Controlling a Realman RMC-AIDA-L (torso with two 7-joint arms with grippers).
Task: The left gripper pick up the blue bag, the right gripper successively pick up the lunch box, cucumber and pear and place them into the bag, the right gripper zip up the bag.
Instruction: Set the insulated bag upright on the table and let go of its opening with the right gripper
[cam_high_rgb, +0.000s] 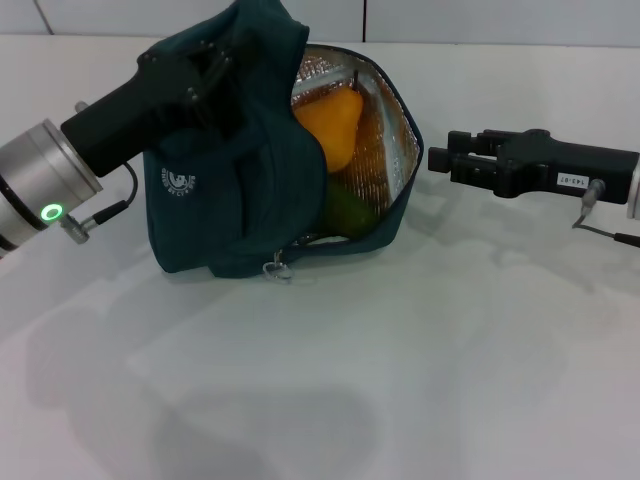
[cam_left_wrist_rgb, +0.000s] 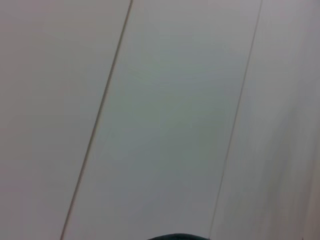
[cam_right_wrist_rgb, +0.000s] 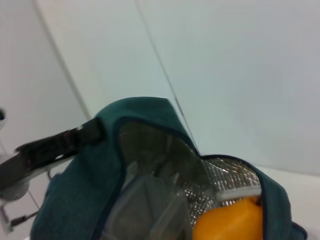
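Observation:
The blue bag stands open on the white table, its silver lining facing right. My left gripper is shut on the bag's top edge and holds it up. Inside the bag lie an orange-yellow pear and, below it, a green cucumber. The right wrist view shows the bag, a clear lunch box inside it and the pear. My right gripper is open and empty, just right of the bag's mouth. A zipper pull hangs at the bag's front edge.
The white table spreads in front of and to the right of the bag. A white panelled wall stands behind. The left arm shows in the right wrist view beside the bag.

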